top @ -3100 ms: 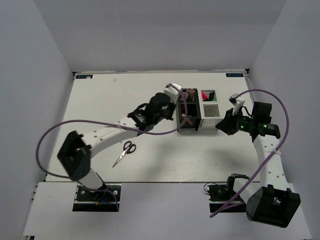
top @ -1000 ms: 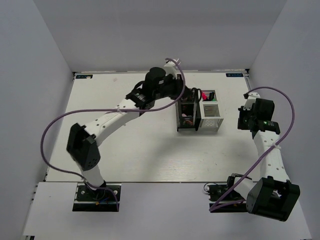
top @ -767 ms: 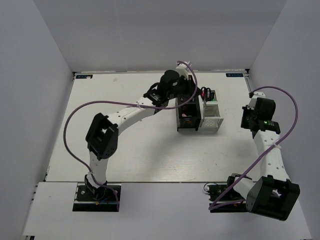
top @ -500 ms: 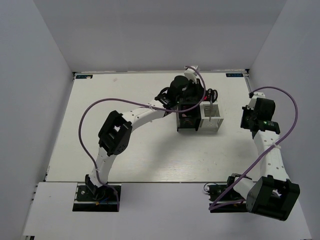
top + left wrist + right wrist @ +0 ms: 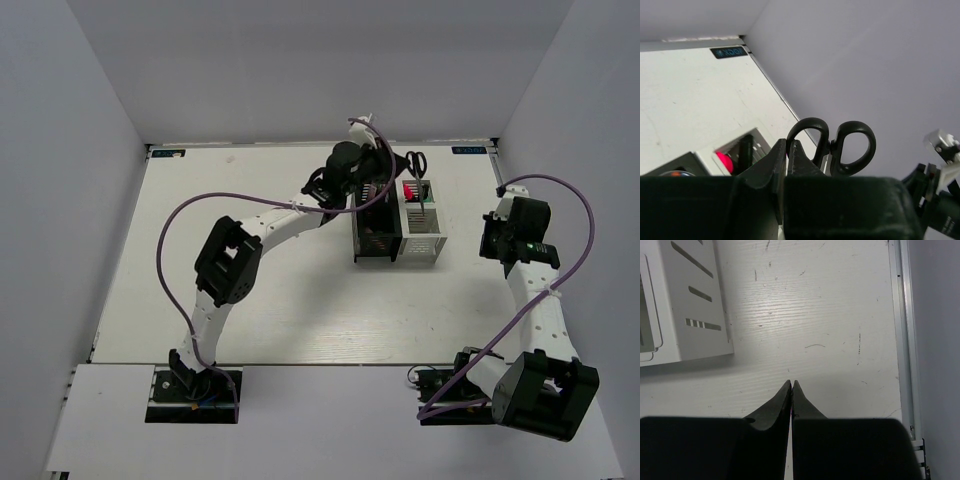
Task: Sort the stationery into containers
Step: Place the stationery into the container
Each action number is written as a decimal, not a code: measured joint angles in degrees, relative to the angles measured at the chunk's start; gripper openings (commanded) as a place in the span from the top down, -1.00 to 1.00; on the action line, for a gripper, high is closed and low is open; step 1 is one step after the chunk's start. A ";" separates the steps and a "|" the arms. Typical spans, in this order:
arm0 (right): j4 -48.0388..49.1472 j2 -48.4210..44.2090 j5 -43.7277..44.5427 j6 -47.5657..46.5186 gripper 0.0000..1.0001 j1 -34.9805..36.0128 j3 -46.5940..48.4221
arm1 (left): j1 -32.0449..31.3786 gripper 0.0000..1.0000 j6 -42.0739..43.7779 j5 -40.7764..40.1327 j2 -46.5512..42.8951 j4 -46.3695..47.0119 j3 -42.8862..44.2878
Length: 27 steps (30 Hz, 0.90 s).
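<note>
Pale grey walls enclosed a white bench (image 5: pixel 330 310). Toward its far side stood a white holder (image 5: pixel 425 240), with a black holder (image 5: pixel 378 245) touching its left wall.

The left claw (image 5: pixel 786 159) hung above the far edge of the white holder, jaws almost together and pinched on the black-handled scissors (image 5: pixel 832 142). Both finger loops stood clear beyond the fingertips. The blades were hidden in the wrist view, but from overhead they seemed to point down toward the white holder's open top. A pink item (image 5: pixel 408 190) stood inside the white holder.

The right claw (image 5: pixel 791 389) hovered low over bare bench to the right of the white holder, jaws pressed together and gripping nothing.

The step in hand looked like the delivery of the scissors into the white holder; no other loose stationery showed on the bench. The next move would call for parting the jaws to release the scissors into the white holder.
</note>
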 measured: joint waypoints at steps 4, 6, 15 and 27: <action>0.07 0.00 -1.11 -0.04 0.92 -0.22 -0.02 | 0.50 1.00 1.25 -1.46 0.04 -0.52 0.02; 0.11 0.00 -1.44 -0.02 0.92 -0.31 -0.02 | 0.22 1.00 2.05 -1.57 0.11 -1.05 0.00; 0.13 0.00 -3.23 -0.02 0.41 -0.94 -0.02 | -2.64 1.00 8.04 -1.62 1.62 -3.15 0.00; 0.17 -1.09 -8.04 -0.90 -0.61 -2.19 -0.28 | -4.94 -0.30 14.51 -1.38 2.01 -8.98 0.15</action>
